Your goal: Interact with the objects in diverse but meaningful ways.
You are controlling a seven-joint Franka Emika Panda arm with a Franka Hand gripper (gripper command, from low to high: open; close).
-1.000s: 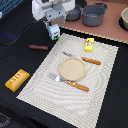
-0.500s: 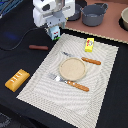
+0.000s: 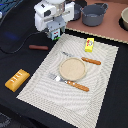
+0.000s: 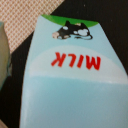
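Wrist view: open claw (image 3: 55, 34) around milk carton (image 4: 70, 80)

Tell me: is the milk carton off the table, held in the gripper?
No. The wrist view is filled by the milk carton, very close; in the exterior view it shows at the gripper, but the jaws are not closed on it.

Even bright light, soft blur in both views
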